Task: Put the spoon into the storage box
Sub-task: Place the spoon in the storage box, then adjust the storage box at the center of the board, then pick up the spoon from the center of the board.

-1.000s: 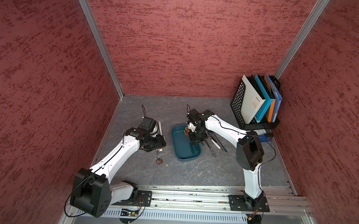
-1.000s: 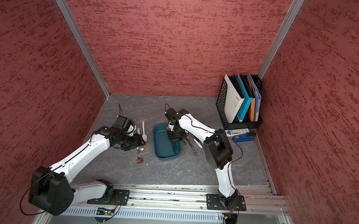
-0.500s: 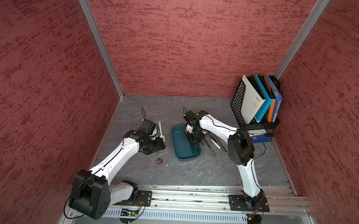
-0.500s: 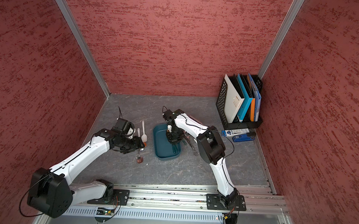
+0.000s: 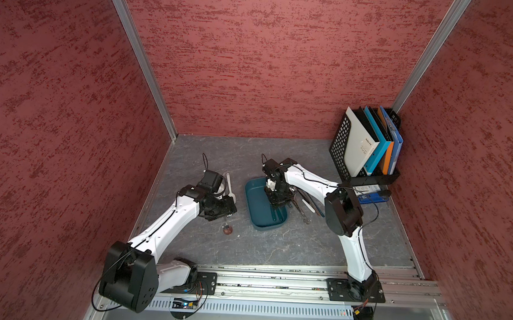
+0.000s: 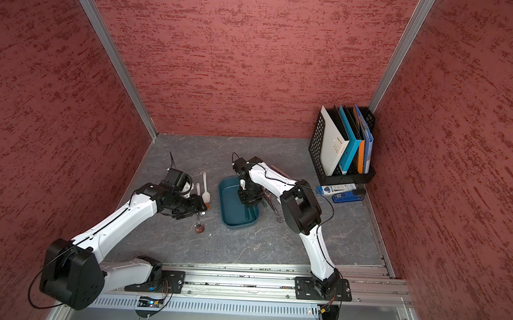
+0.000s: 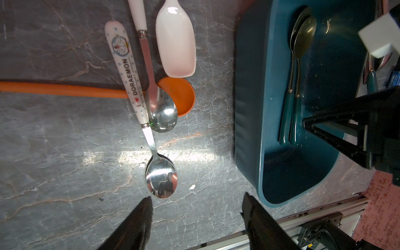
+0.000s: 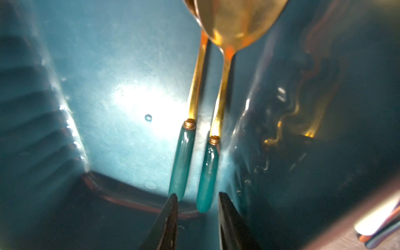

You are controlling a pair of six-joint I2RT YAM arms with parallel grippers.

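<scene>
Plainly, the white-handled spoon (image 7: 132, 86) near the storage box (image 7: 246, 97) reads "DORAEMON".

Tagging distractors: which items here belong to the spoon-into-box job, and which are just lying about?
Job: storage box; teal-handled spoons inside it; loose spoons outside it.
Lying about: mesh file rack; folders; blue stapler.

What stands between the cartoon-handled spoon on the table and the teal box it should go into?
Only other spoons lie between the Doraemon spoon's handle and the storage box, on the tabletop. Inside the box, though, the jaws of the right arm hang over two teal-handled spoons along one side, so dropping there might bump them.
</scene>
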